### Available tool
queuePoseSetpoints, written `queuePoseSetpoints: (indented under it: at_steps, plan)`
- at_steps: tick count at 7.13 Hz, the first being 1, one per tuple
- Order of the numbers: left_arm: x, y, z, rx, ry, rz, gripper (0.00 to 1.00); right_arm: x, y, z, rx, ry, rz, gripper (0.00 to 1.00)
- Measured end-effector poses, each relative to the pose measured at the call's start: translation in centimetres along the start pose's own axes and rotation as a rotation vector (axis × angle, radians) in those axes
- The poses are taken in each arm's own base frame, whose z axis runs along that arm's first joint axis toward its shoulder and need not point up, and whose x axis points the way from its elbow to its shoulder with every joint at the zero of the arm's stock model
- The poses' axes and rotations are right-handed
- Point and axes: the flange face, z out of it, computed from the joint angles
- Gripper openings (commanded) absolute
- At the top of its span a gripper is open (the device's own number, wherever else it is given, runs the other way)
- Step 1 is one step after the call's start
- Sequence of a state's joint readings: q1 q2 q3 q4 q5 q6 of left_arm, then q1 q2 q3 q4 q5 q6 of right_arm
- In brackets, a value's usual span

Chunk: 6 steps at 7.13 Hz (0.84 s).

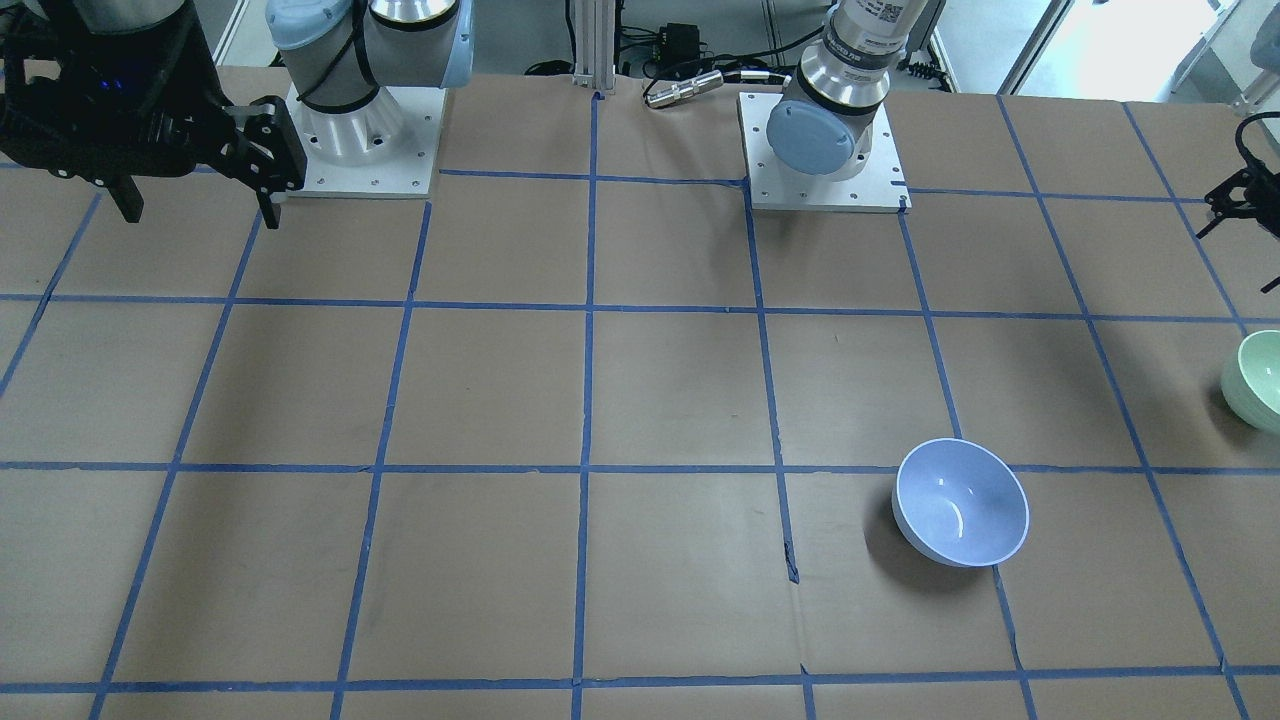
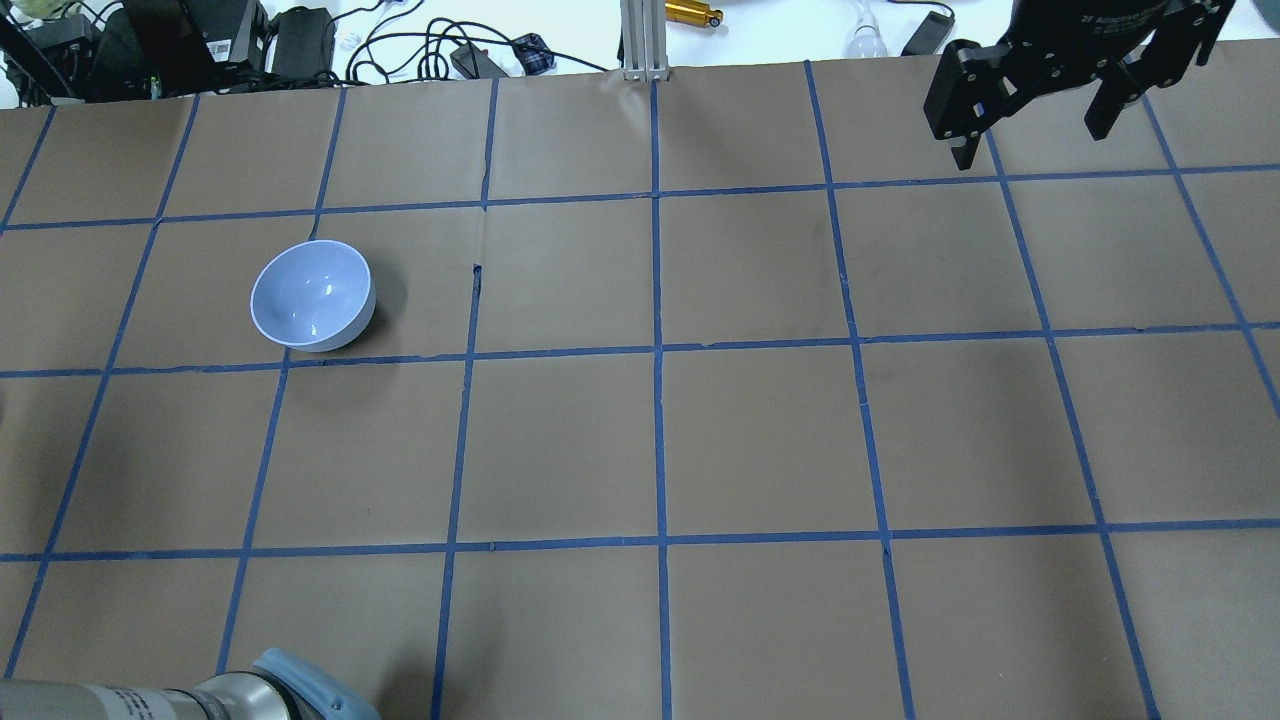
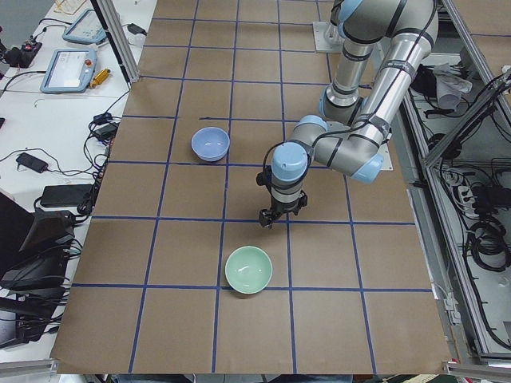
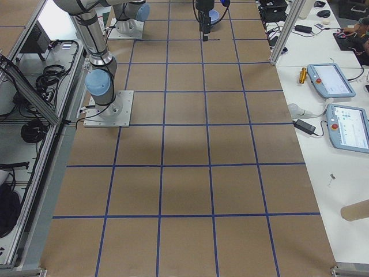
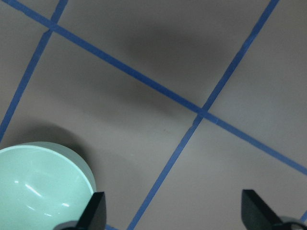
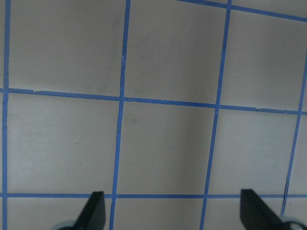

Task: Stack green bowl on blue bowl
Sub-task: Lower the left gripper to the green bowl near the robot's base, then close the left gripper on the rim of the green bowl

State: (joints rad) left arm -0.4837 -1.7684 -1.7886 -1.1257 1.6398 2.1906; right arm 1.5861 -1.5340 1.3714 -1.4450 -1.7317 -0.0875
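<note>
The work is sitting at its first step, the reach for the green bowl (image 3: pixel 248 270), which is resting upright on the worktop (image 3: pixel 176 239) toward the left end, untouched and well apart from the blue bowl (image 3: pixel 211 144) farther along. The left claw (image 3: pixel 279 215) is hovering above the brown surface just beside the green bowl, on the side nearer the robot. Its wrist camera is showing both fingers spread wide with nothing between them, and the mint rim is lying off to one side of the gap rather than under it. The next move, as I judge it, is calling for a short sideways shift so that one finger is coming down inside the rim and the other outside the wall, then a descent and a squeeze. The glossy wall is likely to slip, so the grip will need to seat low on the rim. The right claw (image 2: pixel 1030 140) is hanging high over the far half, likewise spread wide and holding nothing, and it is not crowding the route. The green bowl is lying about one taped square in from the end edge of the worktop, so it is not at risk there. No other object is showing between the two bowls, which is leaving the carry open. The blue bowl is standing upright and empty, ready to receive.
</note>
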Motion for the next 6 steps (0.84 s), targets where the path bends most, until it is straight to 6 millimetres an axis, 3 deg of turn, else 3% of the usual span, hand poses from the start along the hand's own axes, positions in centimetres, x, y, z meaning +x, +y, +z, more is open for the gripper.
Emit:
queuePoseSetpoints:
  at_steps: [3,6]
  plan:
    - [-3.9,4.7,3.5,0.003,-0.002,0.078,1.00,0.0,0.0,0.0,0.000,0.000,0.000,1.00]
    - [-7.3,6.3,7.3,0.054,-0.052,0.181,1.00,0.0,0.0,0.0,0.000,-0.001,0.000,1.00]
